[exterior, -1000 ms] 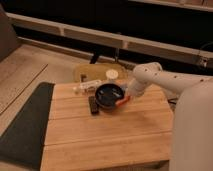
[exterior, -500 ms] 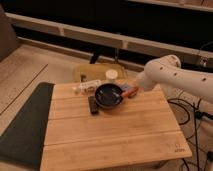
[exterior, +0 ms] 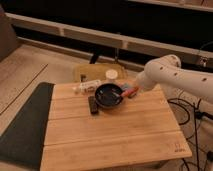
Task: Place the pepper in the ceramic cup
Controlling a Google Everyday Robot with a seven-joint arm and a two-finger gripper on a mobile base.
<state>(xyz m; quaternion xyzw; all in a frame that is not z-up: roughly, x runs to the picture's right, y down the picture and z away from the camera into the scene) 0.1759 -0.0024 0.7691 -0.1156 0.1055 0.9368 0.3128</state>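
Nearest you on the wooden table [exterior: 115,135], a black remote-like bar [exterior: 93,104] lies just left of the dark bowl [exterior: 106,97]. At the bowl's right rim, your gripper [exterior: 128,93] is clamped shut on the pepper [exterior: 132,91], so the pickup looks done. Farther back, right of a whitish bottle [exterior: 84,88], the ceramic cup [exterior: 111,75] holds no pepper yet. The carry and release remain.

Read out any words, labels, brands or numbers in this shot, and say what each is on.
No text reads clearly.
Dark mark at the wooden table's near right corner: too small to read.
Whitish bottle: no legible label.
Ceramic cup, dark bowl, black bar: nothing visible.
Pincer, shut on the pepper over the bowl's right rim: no marking legible.
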